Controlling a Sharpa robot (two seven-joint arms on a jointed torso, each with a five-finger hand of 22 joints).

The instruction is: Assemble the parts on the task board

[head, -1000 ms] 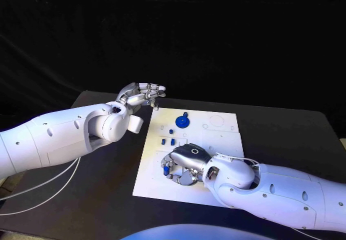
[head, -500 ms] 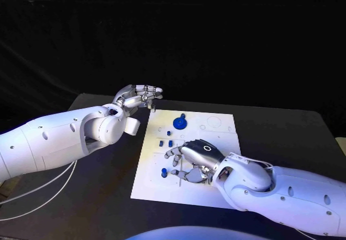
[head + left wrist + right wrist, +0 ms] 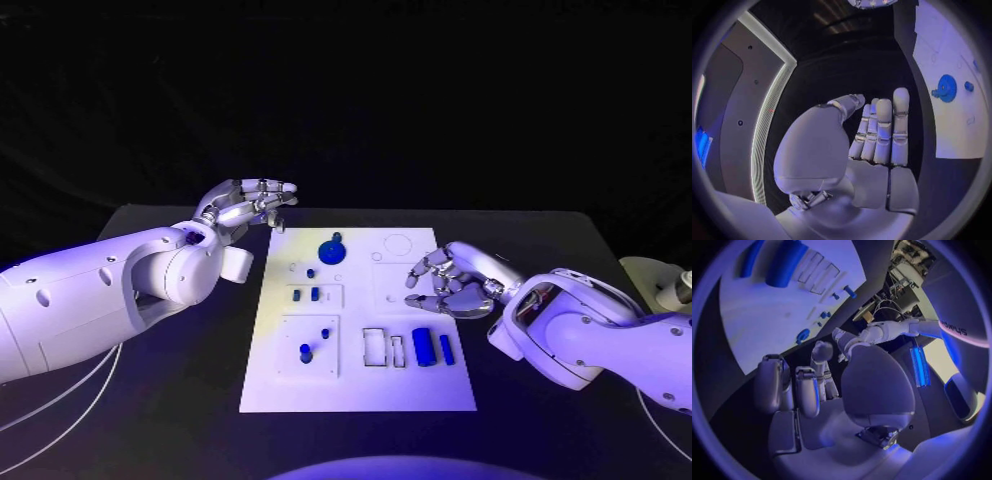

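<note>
While both hands are hovering empty, I am watching right hand (image 3: 450,283), fingers curled loosely over task board (image 3: 358,390) right edge; left hand (image 3: 245,205), fingers apart, is idling at far-left corner. Parts (image 3: 423,345) are lying near-right; careless descent risking scattering them.

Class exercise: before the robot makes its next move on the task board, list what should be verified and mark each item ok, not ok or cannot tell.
1. Right hand holds nothing: ok, fingers apart.
2. Left hand holds nothing: ok, palm bare.
3. Board flat on the table: ok.
4. Blue gear unobstructed: ok.
5. Blue bar seated in its slot: cannot tell.
6. Left hand off the board: ok, it is at the far corner, beside the edge.
</note>
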